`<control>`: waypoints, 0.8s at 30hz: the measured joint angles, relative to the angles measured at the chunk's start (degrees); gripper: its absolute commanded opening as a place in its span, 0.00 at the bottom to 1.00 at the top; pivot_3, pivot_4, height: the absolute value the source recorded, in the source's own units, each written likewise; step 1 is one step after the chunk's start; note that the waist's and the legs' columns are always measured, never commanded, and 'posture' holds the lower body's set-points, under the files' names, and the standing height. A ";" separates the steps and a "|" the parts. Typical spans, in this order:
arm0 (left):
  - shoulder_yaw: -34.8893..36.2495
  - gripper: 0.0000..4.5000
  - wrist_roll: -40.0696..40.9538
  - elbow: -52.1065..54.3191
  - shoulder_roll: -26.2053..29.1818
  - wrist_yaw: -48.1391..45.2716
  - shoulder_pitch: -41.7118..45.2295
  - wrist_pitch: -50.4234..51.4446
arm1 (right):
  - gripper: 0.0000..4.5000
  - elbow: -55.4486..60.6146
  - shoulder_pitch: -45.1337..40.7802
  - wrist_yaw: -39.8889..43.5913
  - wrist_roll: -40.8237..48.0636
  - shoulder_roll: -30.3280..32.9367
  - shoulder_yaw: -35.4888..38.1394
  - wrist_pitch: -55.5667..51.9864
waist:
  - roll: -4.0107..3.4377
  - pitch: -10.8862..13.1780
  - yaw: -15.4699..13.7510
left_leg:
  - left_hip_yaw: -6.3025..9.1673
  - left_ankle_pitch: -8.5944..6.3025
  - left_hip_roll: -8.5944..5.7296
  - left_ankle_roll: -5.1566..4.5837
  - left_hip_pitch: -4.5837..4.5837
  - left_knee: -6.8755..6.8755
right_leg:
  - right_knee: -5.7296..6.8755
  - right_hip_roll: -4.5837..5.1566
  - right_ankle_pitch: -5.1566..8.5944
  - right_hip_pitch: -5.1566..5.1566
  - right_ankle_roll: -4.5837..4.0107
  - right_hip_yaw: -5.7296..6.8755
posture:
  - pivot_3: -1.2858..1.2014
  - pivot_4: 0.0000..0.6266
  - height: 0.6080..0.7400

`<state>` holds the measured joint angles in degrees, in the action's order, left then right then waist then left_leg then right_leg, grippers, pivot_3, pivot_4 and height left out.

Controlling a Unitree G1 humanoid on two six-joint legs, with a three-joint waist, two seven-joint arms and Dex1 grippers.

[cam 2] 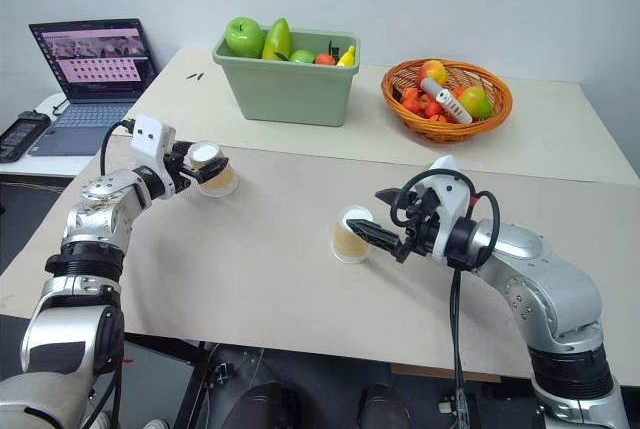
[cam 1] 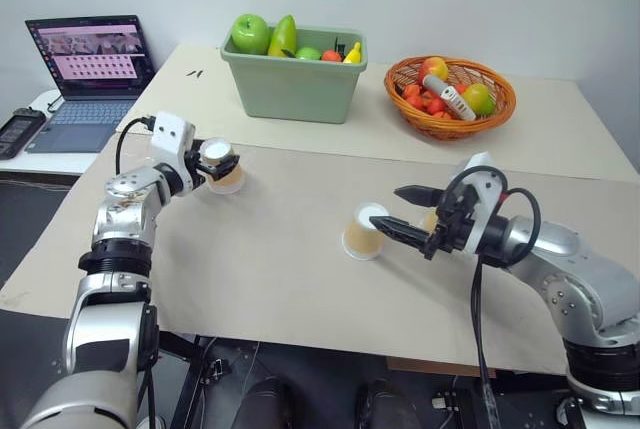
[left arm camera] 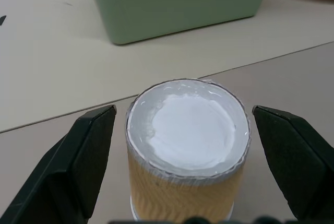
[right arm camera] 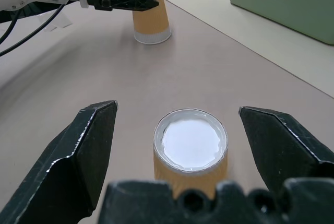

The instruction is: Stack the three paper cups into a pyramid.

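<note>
On the table, the left gripper stands wide open around one upturned cup, not touching it, while the right gripper, also open, flanks a second upturned cup mid-table.

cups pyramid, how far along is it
Nothing is stacked yet. In hand: the left claw is open around one upside-down cup near the green bin, fingers clear of its sides; the right claw is open around a second cup, also not gripped. A third cup peeks out behind the right claw. Left: set two cups side by side, then one on top.
</note>
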<state>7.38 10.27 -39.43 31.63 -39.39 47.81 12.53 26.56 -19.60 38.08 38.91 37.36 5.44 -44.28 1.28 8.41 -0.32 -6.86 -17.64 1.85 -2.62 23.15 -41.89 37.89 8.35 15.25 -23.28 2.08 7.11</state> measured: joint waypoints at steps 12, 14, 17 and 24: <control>-0.05 0.53 -0.21 -1.37 -0.02 -0.85 1.15 -0.13 | 0.98 -0.01 0.00 -0.86 -0.64 -0.24 0.00 0.35 | 0.00 0.00 -0.02 | 0.00 0.00 0.00 0.00 0.00 0.00 | 0.00 0.00 0.00 0.00 0.00 0.00 | 0.52 0.24 1.00; -0.05 0.53 -0.22 -1.40 -0.12 -0.80 1.26 -0.12 | 0.98 -0.05 0.00 -0.93 -0.77 -0.24 0.00 0.35 | 0.00 0.00 -0.03 | 0.01 0.00 0.00 0.00 0.00 0.00 | 0.00 0.00 0.00 0.00 0.00 0.00 | 0.52 0.24 1.00; -0.18 0.53 0.16 -0.59 -0.81 -1.80 1.35 0.20 | 0.98 -0.11 0.00 -0.93 -1.13 -0.24 0.02 0.35 | 0.00 0.00 -0.08 | 0.01 0.00 0.00 0.00 0.02 0.00 | 0.00 0.00 0.00 0.00 0.00 0.01 | 0.52 0.24 1.00; -6.45 0.53 7.41 20.72 -6.70 -13.07 -1.62 7.31 | 0.98 -0.26 -0.24 -0.78 -1.63 -0.21 0.09 0.35 | 0.05 0.03 -0.32 | 0.03 0.00 -0.04 -0.01 0.04 -0.02 | -0.14 0.02 -0.04 0.07 0.06 -0.01 | 0.52 0.24 1.00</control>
<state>0.93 17.69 -18.71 24.93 -52.47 46.19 19.84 26.30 -19.84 37.30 37.28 37.15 5.53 -43.93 1.32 8.44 -0.64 -6.82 -17.64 1.82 -2.63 23.19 -41.91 37.74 8.37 15.21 -23.21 2.14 7.10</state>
